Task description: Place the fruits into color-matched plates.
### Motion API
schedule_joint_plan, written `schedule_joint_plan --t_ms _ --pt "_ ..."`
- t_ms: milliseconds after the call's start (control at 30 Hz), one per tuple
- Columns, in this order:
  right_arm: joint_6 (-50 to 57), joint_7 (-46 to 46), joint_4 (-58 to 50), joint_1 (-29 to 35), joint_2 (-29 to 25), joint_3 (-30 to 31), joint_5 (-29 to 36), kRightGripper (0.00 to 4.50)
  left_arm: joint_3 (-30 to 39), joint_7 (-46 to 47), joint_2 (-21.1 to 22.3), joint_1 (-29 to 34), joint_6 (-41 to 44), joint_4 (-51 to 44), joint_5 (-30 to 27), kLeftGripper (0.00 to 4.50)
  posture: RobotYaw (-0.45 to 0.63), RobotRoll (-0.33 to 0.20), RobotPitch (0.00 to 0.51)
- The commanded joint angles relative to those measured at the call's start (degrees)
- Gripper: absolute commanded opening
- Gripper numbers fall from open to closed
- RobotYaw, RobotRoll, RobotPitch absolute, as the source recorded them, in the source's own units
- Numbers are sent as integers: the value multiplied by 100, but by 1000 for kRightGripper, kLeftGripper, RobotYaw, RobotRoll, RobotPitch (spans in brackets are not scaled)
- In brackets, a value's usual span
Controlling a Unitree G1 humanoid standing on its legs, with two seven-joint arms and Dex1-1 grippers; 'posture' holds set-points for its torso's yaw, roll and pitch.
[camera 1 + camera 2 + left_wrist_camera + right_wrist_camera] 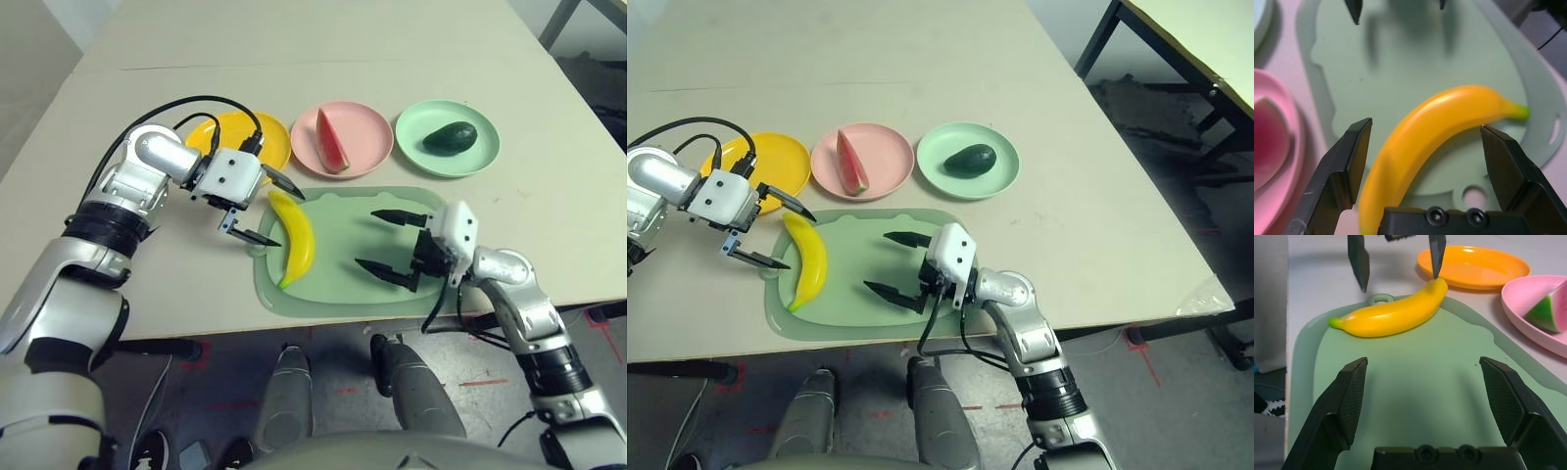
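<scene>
Glossy plastic-looking banana [297, 239] (waxy highlights); smooth plastic-looking yellow plate [266, 127]; matt tabletop [274, 78].

No readable text, labels, numbers or signs.

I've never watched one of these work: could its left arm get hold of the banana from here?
Probably yes. The left claw is open right beside the banana, which lies on the green mat with nothing on top of it.
</scene>
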Motion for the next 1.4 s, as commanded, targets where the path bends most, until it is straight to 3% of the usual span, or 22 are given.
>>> schedule_joint_plan --t_ms 33,500,600,800,833,1167,1400 --pt "138 -83 -171 9 -28 36 122 4475 -504 -55 -18 -35 -455 80 119 4500 -121 0 233" --pt "296 -201 -409 10 -123 141 139 4475 -1418 -55 -532 -769 -1853 1336 694 4500 -146 0 231" --pt "325 -230 -466 24 -166 163 117 4500 -1654 -55 -556 -845 -1801 1435 676 3869 -163 0 229" --pt "345 -286 -475 15 -188 202 122 4500 -1976 -55 -423 -932 -1617 1340 439 1845 -164 0 225" --pt "345 -288 -469 13 -186 213 121 4500 -2013 -55 -392 -949 -1583 1315 389 1697 -160 0 225" --pt "309 -238 -455 10 -155 200 244 4500 -1756 -55 133 -1233 -954 994 -313 1694 -138 0 223" --pt "565 -360 -640 125 -66 176 535 4500 -1058 -55 338 -1785 -1294 2510 608 1694 -96 0 224"
